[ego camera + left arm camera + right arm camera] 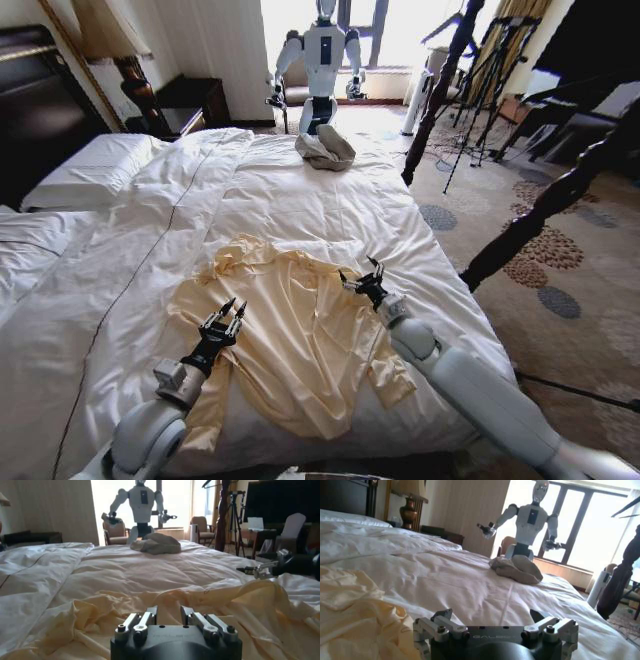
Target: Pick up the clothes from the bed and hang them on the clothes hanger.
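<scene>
Left end effector (230, 315): fingers apart, gripping nothing; it hangs low over the top's sleeve side, nearer the pillows, likely lined up to pinch the fabric there.
Right end effector (365, 280): fingers spread wide and empty; it sits at the top's other edge, close to the shoulder, toward the carpet side of the bed.
Why two arms: they bracket the garment from both sides, which suits lifting a limp, thin cloth by two points so it does not sag or fold.
Top (300, 340): pale yellow, lying spread and creased on the duvet near the foot of the bed, collar end bunched toward the far side of the bed, one sleeve trailing toward the mattress edge.
Bed (300, 190): puffy white duvet, soft and uneven, so a pinch may catch duvet along with the shirt.
Cloth bundle (325, 148): grey-beige, well apart at the far end of the bed, no part of this job.
Clothes stand (440, 90): dark post beside the bed on the robot's right, well apart from the top; probably the hanging place.
Stage: judging by the empty fingers, the pickup is not yet made.
</scene>
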Tool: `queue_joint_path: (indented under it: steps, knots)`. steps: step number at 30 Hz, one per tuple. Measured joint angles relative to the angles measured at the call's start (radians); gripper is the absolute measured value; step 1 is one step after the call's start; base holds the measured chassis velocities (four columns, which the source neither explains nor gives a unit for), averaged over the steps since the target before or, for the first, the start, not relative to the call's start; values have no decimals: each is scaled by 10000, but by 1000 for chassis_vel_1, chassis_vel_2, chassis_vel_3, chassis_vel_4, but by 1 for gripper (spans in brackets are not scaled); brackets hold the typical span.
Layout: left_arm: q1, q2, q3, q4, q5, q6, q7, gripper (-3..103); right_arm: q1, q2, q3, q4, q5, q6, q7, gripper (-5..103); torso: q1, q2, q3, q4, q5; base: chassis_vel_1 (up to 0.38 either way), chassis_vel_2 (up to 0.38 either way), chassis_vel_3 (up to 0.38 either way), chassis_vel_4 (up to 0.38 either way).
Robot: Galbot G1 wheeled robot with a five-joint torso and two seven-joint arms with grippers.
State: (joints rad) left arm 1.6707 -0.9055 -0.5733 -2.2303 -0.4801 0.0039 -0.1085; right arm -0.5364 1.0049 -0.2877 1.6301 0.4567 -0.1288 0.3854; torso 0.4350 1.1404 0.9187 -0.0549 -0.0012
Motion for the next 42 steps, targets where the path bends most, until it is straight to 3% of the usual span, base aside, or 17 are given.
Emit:
queue_joint_path:
  steps: [3,7,13,20,21,26,28,32,35,37,39,42]
  knots:
    - [-119,-112,133,9,-8,50,-18,32,1341,1095,-794,-1525,592,3,-189,100,0,0,0,14,4,0,0,0,0]
    - [-115,-151,49,-9,-36,67,-31,32,1737,1563,-1368,-2027,755,-106,-784,100,0,0,0,8,4,0,0,0,0]
    - [-85,-146,-143,-6,-113,38,-53,32,1615,1601,-1910,-2000,711,-707,-1233,100,-3,0,-1,2,6,0,0,0,0]
    - [-87,-203,-124,-7,-116,19,-56,32,1604,1775,-2063,-2388,416,-887,-1366,101,-3,0,-2,3,6,0,0,0,0]
    - [-92,-205,-111,-10,-116,17,-55,32,1686,1899,-2062,-2632,386,-887,-1401,96,-3,1,-2,5,6,0,0,0,0]
    - [-128,-204,-109,-18,-121,17,-64,32,1846,2148,-2023,-3084,342,-912,-1503,91,-2,0,-2,5,7,0,0,0,0]
    - [-164,-191,-137,-8,-160,15,-99,32,1909,2210,-1971,-3219,454,-941,-1581,75,-2,0,-3,6,7,0,0,0,0]
    - [-244,-179,-154,54,-203,10,-156,32,1917,2199,-1956,-3263,559,-957,-1589,63,-3,1,-2,5,8,0,0,0,0]
    - [-370,-167,-118,81,-269,11,-210,32,1893,2190,-1954,-3419,554,-773,-1629,47,-2,1,-2,5,9,0,0,0,0]
    - [-396,-164,-100,87,-277,12,-226,32,1888,2190,-1953,-3455,547,-735,-1668,47,-2,1,-3,5,8,0,0,0,0]
    - [-432,-160,-72,102,-292,19,-264,39,1879,2212,-1946,-3514,579,-712,-1702,31,-2,0,-2,5,9,0,0,0,0]
    - [-434,-153,-68,116,-295,20,-286,44,1886,2251,-1922,-3550,593,-712,-1708,25,-3,1,-3,5,8,0,0,0,0]
